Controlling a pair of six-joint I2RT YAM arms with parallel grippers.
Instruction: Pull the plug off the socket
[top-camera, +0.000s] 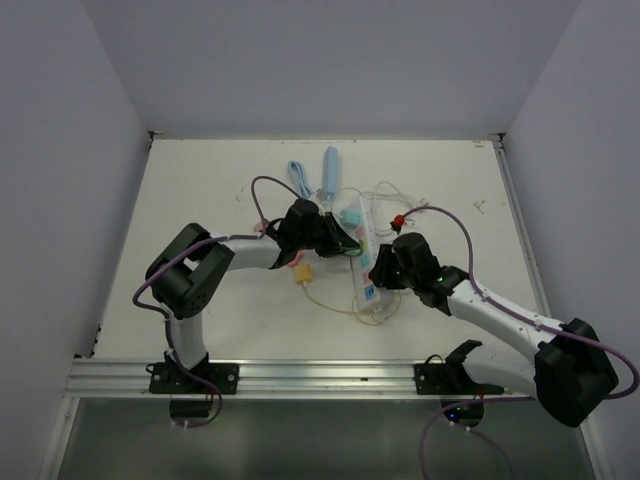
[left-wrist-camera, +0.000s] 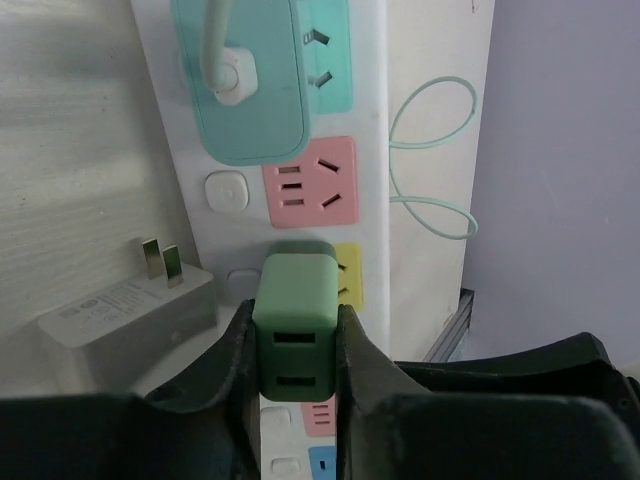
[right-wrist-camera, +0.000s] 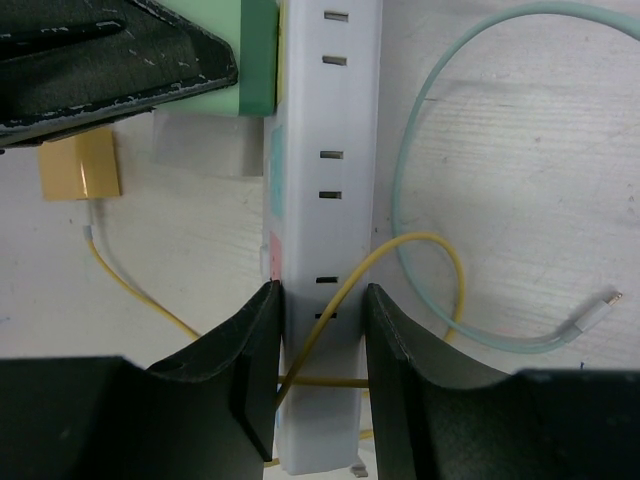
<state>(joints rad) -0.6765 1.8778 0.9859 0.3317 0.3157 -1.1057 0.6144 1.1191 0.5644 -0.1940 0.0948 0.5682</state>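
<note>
The white power strip (top-camera: 366, 240) lies mid-table, with pastel outlets showing in the left wrist view (left-wrist-camera: 240, 190). A green cube plug (left-wrist-camera: 295, 290) sits against the strip at its yellow outlet (left-wrist-camera: 350, 275). My left gripper (left-wrist-camera: 293, 330) is shut on this plug, one finger on each side. From the right wrist the plug (right-wrist-camera: 258, 55) shows pressed to the strip's face (right-wrist-camera: 325, 200); I cannot tell whether its prongs are still in. My right gripper (right-wrist-camera: 320, 300) is shut on the strip's sides near its near end. From above, the left gripper (top-camera: 325, 235) and right gripper (top-camera: 380, 265) meet at the strip.
A teal plug with a white cord (left-wrist-camera: 250, 90) fills the top outlet. A loose white charger (left-wrist-camera: 130, 315) lies beside the strip, prongs up. A yellow adapter (right-wrist-camera: 80, 165) lies left of the strip and its yellow cable (right-wrist-camera: 400, 250) crosses the strip. A mint cable (right-wrist-camera: 420, 200) loops right. Light-blue cables (top-camera: 300, 178) lie behind.
</note>
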